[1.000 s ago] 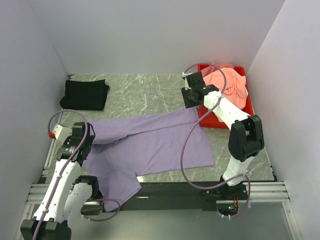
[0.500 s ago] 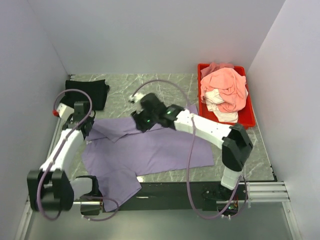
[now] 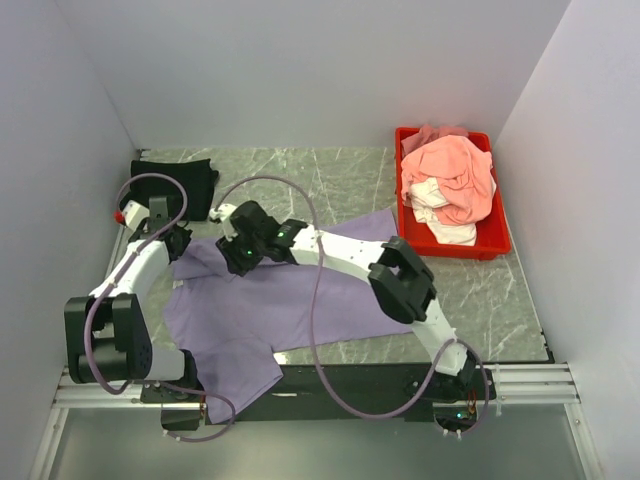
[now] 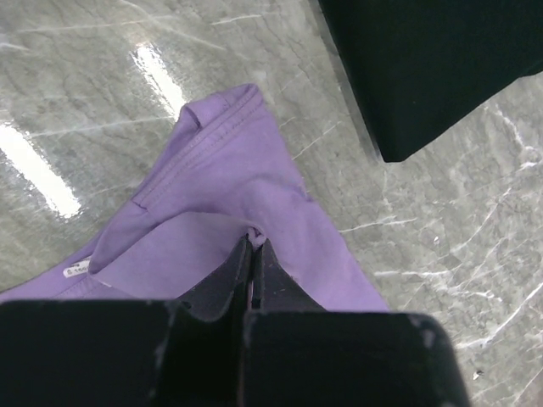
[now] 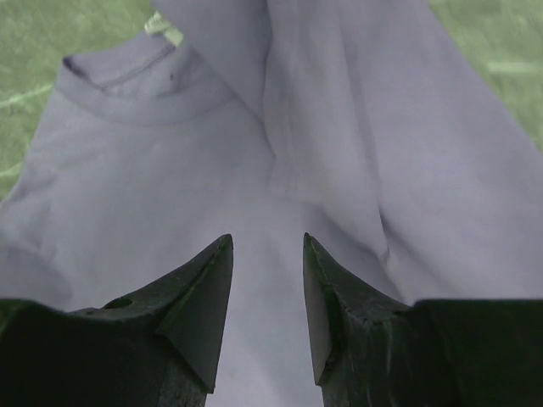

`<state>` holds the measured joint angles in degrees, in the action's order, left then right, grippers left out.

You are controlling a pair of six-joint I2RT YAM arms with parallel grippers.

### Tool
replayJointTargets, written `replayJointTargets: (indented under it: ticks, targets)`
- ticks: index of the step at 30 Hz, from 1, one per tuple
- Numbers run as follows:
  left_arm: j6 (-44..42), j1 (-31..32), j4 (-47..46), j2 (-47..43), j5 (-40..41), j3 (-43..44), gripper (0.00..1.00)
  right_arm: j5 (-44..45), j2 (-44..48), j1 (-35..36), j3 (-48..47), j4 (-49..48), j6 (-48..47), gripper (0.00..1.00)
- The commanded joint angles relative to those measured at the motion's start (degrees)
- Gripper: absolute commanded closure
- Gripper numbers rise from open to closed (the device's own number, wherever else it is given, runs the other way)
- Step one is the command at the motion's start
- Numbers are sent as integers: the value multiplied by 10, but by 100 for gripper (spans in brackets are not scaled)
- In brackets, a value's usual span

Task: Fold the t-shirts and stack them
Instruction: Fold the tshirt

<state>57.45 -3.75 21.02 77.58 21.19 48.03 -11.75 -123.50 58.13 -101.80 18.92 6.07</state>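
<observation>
L claw (image 4: 254,246) clenched on a pinch of the lavender t-shirt (image 3: 310,295) right by its collar, at the shirt's far-left end. R claw (image 5: 266,246) released, jaws apart over the same shirt near the neckline, nothing betw them; contact w/ cloth can't tell. Shirt lies spread on the marble worktop (image 3: 330,180), rumpled at the collar end. Folded black t-shirt (image 3: 170,187) in far-left corner. Heaped in the red tray (image 3: 498,245), far right: salmon-pink t-shirt (image 3: 455,168) over white t-shirt (image 3: 440,222).

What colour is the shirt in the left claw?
The shirt is lavender-purple, clearest in the left wrist view.
</observation>
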Motion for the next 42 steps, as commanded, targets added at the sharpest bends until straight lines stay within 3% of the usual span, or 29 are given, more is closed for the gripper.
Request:
replayJointTargets:
  ticks: [1,13,27,32,42]
  targets:
    - [-21,-6,-18,12,-15,-1,99,1,-38,9,-77,-3,-24,54]
    - [-23,-10,-16,25,-32,-18,99,47,-135,35,-174,41,-56,53]
    - [-26,-12,-6,8,-26,-23,99,81,-181,40,-189,46,-77,55]
    - [-28,-12,-2,4,-19,-23,99,98,-183,42,-198,54,-79,65]
    - [-30,-13,5,-4,-19,-17,99,89,-167,43,-202,62,-81,98]
